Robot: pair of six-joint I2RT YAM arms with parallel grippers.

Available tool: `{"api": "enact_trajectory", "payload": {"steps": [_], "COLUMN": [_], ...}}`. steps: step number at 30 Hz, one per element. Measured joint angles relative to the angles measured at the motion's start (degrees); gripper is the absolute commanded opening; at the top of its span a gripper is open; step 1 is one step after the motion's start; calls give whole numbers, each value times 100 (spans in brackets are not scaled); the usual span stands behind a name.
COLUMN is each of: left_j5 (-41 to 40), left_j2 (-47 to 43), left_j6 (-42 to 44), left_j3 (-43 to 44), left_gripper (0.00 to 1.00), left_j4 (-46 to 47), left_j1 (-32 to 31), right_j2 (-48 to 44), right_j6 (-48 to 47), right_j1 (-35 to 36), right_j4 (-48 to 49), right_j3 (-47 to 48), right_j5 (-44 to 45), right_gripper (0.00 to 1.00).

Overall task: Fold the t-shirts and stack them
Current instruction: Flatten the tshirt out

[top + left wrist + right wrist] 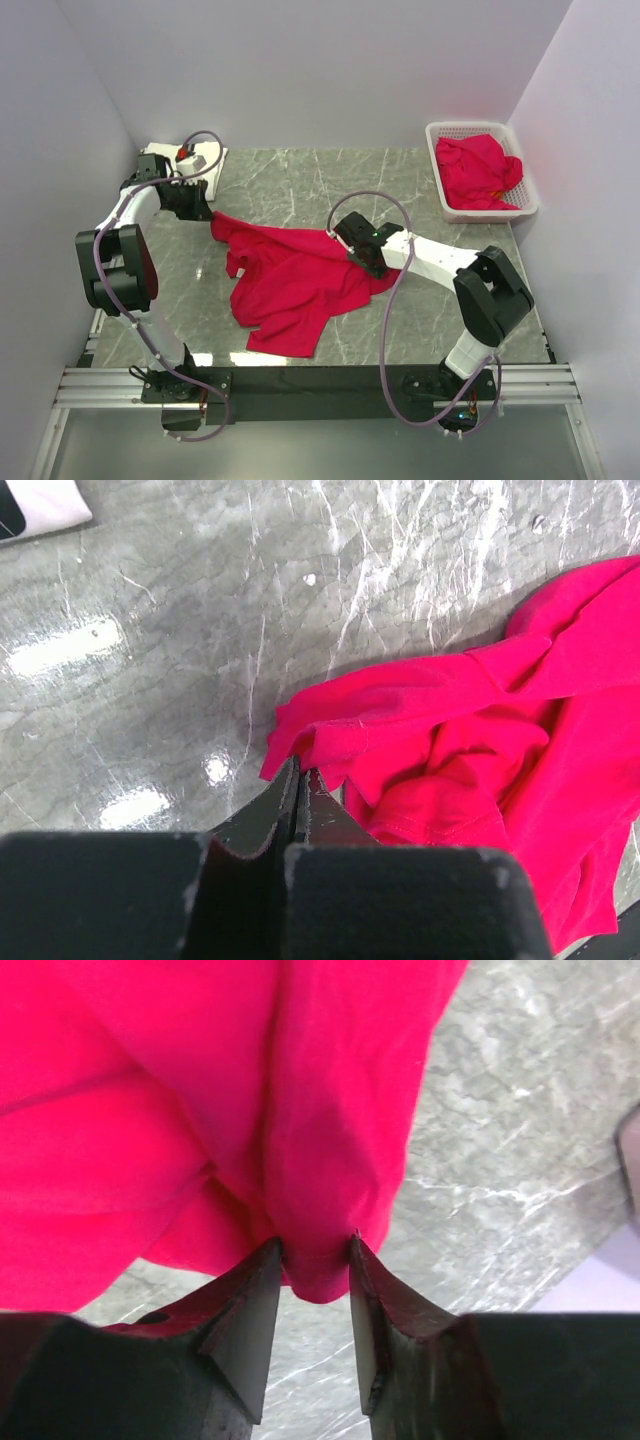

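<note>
A crumpled red t-shirt (290, 275) lies in the middle of the table. My left gripper (207, 212) is at its far left corner. In the left wrist view the jaws (300, 772) are pressed together on the shirt's edge (420, 730). My right gripper (352, 250) is at the shirt's right edge. In the right wrist view it (315, 1245) is closing on a bunched fold of the red cloth (300, 1110) between its fingertips. More red t-shirts (478, 170) lie in the basket. A white cloth with a black mark (35, 505) sits at the back left.
The white lattice basket (531, 195) stands at the back right corner. A white cloth (160, 152) lies at the back left by the wall. Walls close in the table on three sides.
</note>
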Motion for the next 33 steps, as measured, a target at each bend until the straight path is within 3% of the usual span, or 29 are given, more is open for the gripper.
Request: {"api": "enact_trajectory", "payload": {"steps": [4, 9, 16, 23, 33], "left_j5": [0, -2, 2, -2, -398], "left_j2": [7, 81, 87, -188, -2061], "left_j6": [0, 0, -4, -7, -111], "left_j3": [26, 136, 573, 1373, 1311], "left_gripper": [1, 1, 1, 1, 1], "left_j4": [-7, -22, -109, -42, 605], "left_j1": [0, 0, 92, 243, 232], "right_j2": [-50, -177, -354, -1016, -2063], "right_j6": [-37, -94, -323, -780, -1034], "right_j1": [0, 0, -291, -1375, -1722], "right_j4": [20, 7, -22, 203, 450], "right_j3": [2, 15, 238, 1320, 2181], "right_j5": [79, 79, 101, 63, -317], "right_gripper": [24, 0, 0, 0, 0]}}
